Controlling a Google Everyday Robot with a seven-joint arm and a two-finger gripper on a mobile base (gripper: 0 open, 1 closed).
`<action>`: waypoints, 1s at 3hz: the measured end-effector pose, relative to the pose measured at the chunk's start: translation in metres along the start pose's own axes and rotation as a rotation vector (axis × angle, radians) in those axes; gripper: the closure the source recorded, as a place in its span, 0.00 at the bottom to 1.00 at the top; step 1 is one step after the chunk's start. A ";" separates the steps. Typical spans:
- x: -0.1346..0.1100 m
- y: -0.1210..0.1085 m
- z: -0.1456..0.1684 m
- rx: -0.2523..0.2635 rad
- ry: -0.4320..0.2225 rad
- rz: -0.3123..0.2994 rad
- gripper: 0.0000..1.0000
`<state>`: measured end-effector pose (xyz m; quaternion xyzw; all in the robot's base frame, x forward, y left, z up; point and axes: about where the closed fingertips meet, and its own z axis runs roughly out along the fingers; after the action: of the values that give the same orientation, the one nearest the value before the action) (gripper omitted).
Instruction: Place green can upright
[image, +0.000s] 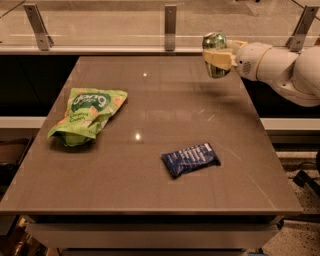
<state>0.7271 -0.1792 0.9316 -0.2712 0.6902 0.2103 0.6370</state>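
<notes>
Two flat packets lie nearest on the brown table (150, 200). A dark blue wrapper (191, 159) sits right of centre, its long side slanting up to the right. Farther back on the left is a crinkled green snack bag (87, 116). The two are well apart from each other and from the can, and the tabletop between them and the can is open.

Beyond them, over the far right part of the table, the green can (214, 41) is held with its long axis close to vertical. One rounded end points up and the other down toward the tabletop. Its lower end does not touch the surface.

The gripper (216, 59) is clamped on the can's middle, its cream fingers (220, 56) pressed against the sides, so only the top and bottom of the can show. The white arm (280, 67) reaches in from the right edge, roughly level, with its wrist pointing left.

Behind the table runs a glass barrier with metal posts (170, 27), just past the can.
</notes>
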 end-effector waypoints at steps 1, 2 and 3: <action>-0.002 -0.002 0.006 -0.029 -0.022 0.010 1.00; -0.001 -0.005 0.012 -0.058 -0.045 0.025 1.00; 0.003 -0.009 0.016 -0.080 -0.069 0.037 1.00</action>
<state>0.7451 -0.1760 0.9275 -0.2759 0.6638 0.2588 0.6452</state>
